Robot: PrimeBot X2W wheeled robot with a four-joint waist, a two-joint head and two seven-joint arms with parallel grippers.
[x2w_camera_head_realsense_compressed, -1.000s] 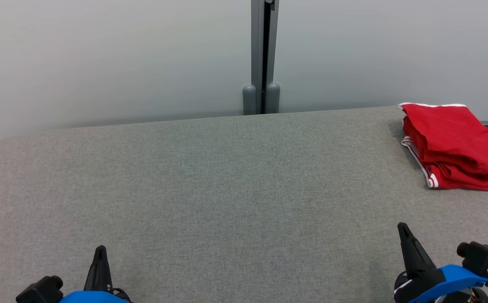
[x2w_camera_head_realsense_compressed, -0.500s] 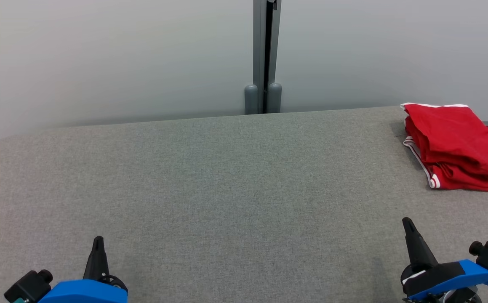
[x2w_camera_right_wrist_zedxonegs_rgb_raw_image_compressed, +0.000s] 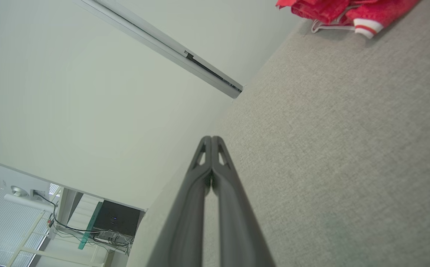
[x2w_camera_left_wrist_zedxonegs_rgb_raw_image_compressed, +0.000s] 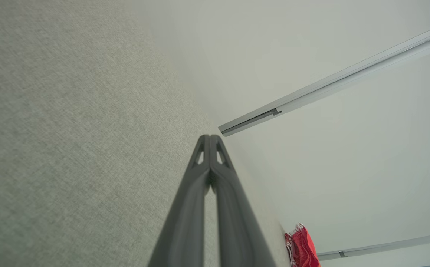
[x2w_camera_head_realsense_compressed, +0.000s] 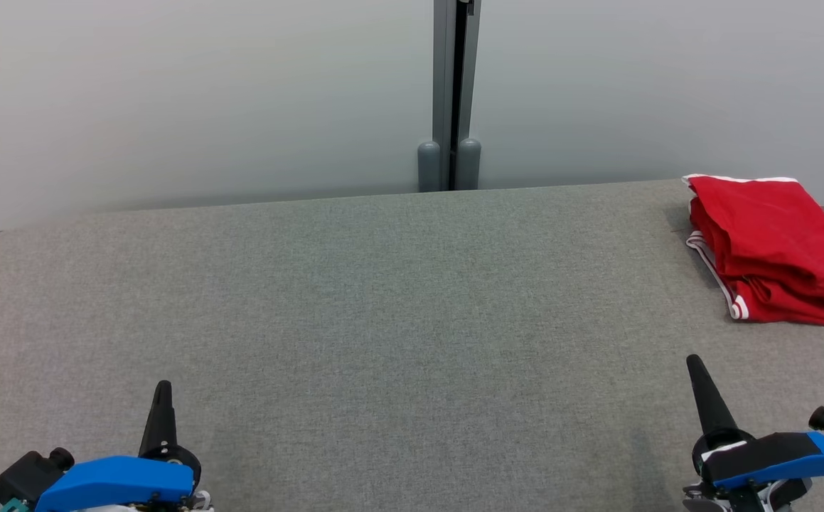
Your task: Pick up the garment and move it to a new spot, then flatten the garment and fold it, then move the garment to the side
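Nearest, the left gripper point(x2w_camera_head_realsense_compressed: 163, 390) and right gripper point(x2w_camera_head_realsense_compressed: 694, 364) sit at the lower corners above the grey table point(x2w_camera_head_realsense_compressed: 397, 306), their bodies cut by the frame edge. Each pair of fingers is pressed together on nothing. Farther right, the folded red garment point(x2w_camera_head_realsense_compressed: 774, 249) lies by the table's far edge, its right side cut off. Behind it, a grey post point(x2w_camera_head_realsense_compressed: 456, 85) splits the wall point(x2w_camera_head_realsense_compressed: 170, 99)

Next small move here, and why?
Probably none, just park: the garment lies folded at the far right of the table, apart from both pincers, and the left pincer and right pincer are shut and empty.
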